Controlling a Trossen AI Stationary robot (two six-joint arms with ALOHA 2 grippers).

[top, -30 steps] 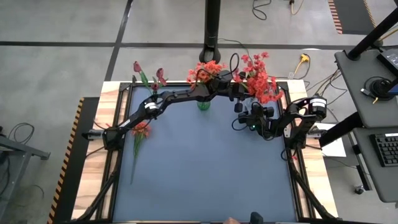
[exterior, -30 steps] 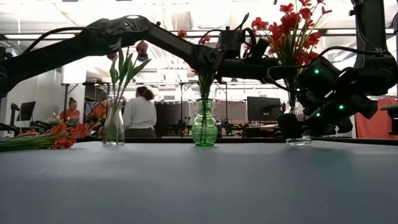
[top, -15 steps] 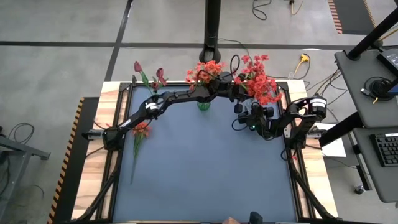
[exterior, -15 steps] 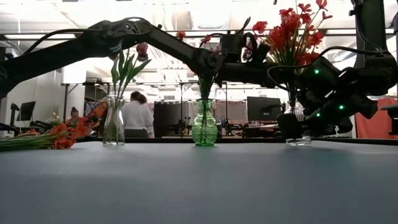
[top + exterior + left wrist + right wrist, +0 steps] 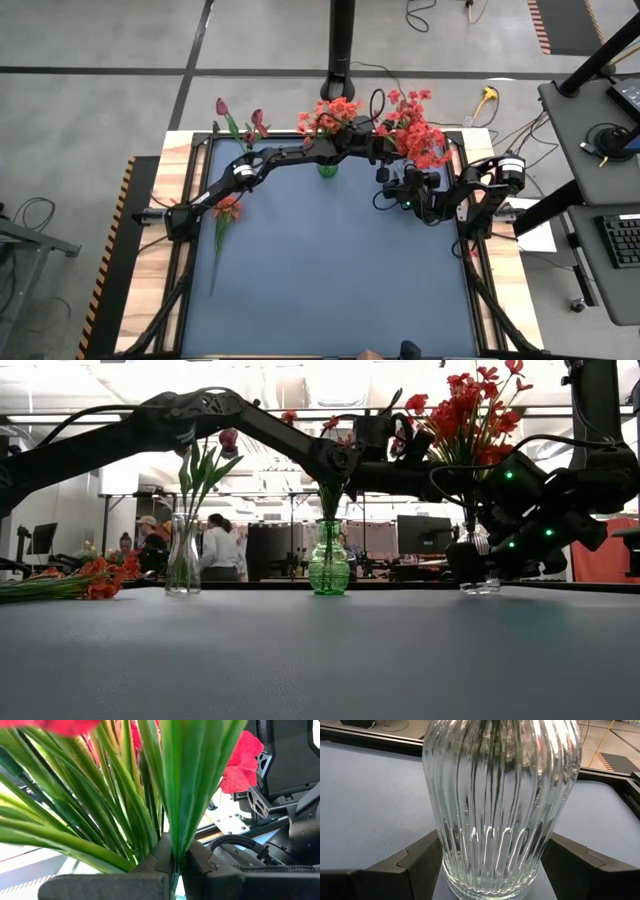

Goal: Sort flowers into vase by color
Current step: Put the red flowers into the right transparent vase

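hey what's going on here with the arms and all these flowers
Two robot arms are sorting artificial flowers into vases along the table's far edge. The left gripper is shut on a red flower stem, reaching across to the clear ribbed vase at the far right. The right gripper has its fingers on either side of that vase's base, apparently steadying it. A green vase with orange-red blooms stands in the middle, a clear vase with maroon tulips at left, and more flowers lie on the table.

- No text, label, brand, number or sign can be read in any view.
- Nothing legible shows on the arms, the vases, the table or the room behind it.
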